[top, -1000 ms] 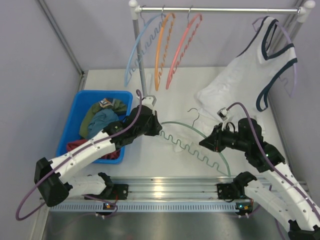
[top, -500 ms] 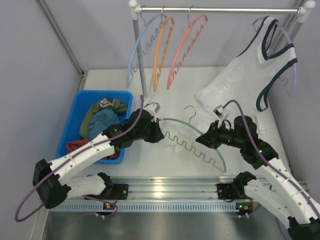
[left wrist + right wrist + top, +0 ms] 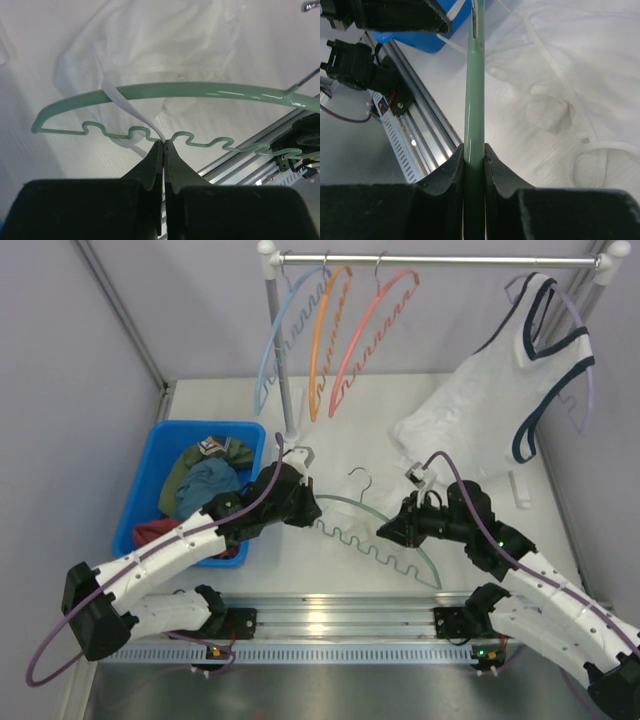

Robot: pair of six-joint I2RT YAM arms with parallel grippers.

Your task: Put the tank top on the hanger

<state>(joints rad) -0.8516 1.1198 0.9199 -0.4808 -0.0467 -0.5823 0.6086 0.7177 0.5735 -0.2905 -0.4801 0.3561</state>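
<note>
Over the table [image 3: 345, 430], left end effector [image 3: 161, 145] pinches the tank top [image 3: 160, 45]; right end effector [image 3: 474, 150] clamps the hanger [image 3: 474, 95].

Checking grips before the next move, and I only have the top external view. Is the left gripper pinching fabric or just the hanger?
Observer: Left wrist view shows the left gripper shut on a white strap of the tank top, not on the sage-green hanger.
Operator: Is the strap over the hanger?
Observer: It crosses over the hanger's upper bar near one end.
Operator: Right side?
Observer: Right wrist view shows the right gripper clamped on the hanger's smooth bar.
</note>
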